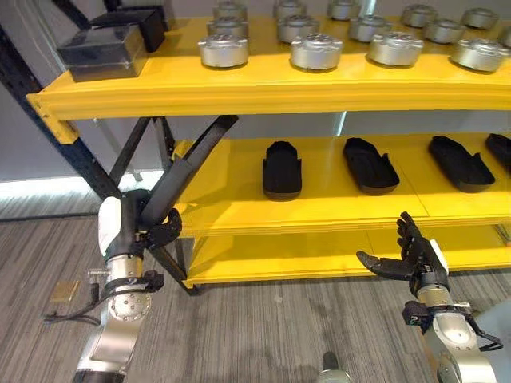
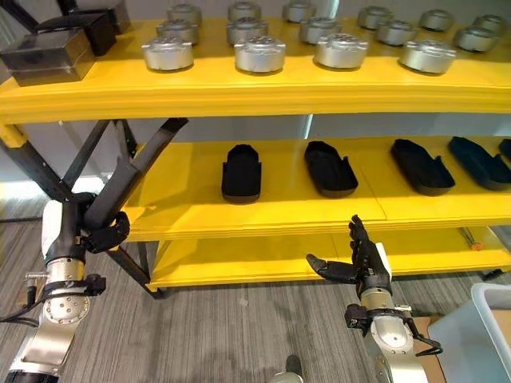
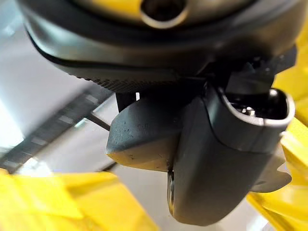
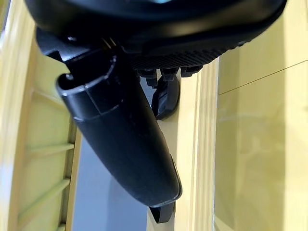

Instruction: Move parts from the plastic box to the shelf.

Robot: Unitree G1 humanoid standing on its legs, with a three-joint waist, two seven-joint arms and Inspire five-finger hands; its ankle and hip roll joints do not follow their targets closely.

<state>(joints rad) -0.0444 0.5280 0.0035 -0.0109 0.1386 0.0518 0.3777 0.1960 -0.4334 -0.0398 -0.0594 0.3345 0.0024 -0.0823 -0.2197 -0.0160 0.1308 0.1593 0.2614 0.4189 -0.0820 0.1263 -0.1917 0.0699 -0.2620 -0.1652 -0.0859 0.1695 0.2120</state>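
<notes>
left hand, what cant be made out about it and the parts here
- Left hand: in both eye views it holds a long black part; how far the fingers wrap it is hidden by the part.
- Plastic box: cut off by the right eye view's edge; its contents are hidden.
- Silver round parts on the top shelf: the back rows are cut off at the top.
- Right hand: open, holding nothing.

Even, bright light falls from above on the yellow shelf (image 1: pixel 263 88), giving soft glare on the silver round parts (image 1: pixel 316 50) along its top level. The lower levels lie in mild shadow. Shelf edges bow near the picture borders. Both wrist views are blurred behind the close, dark hands.
</notes>
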